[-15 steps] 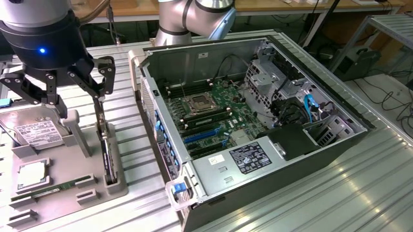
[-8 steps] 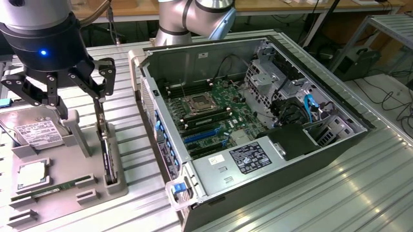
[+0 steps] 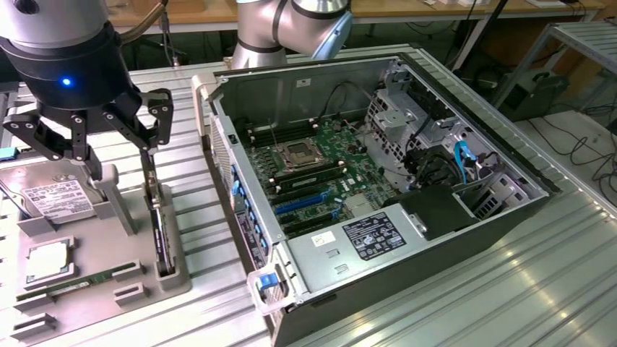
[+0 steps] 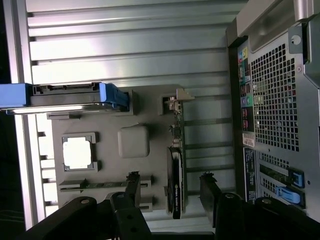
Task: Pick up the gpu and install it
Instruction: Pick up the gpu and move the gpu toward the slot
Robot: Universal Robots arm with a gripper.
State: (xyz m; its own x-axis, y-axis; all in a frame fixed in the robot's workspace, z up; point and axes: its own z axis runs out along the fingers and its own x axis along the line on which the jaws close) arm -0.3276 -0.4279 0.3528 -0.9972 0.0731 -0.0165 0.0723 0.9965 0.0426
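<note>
The gpu (image 3: 160, 224) stands on its edge in a slot of the grey holder tray (image 3: 106, 217), at the exterior view's left. The wrist view looks down on its thin edge, the gpu (image 4: 176, 172) showing a green card and a black shroud. My gripper (image 3: 121, 163) hangs just above it, open. In the wrist view the gripper (image 4: 170, 184) has one dark finger (image 4: 132, 182) on each side of the card, apart from it. Nothing is held.
The open computer case (image 3: 501, 210) lies at the exterior view's right, with the motherboard (image 3: 318, 170) and its blue slots (image 3: 299, 206) exposed. On the tray are a silver hard drive (image 3: 58, 199), a processor (image 3: 46, 260) and a narrow memory stick (image 3: 82, 280). The table is ribbed metal (image 3: 193, 210).
</note>
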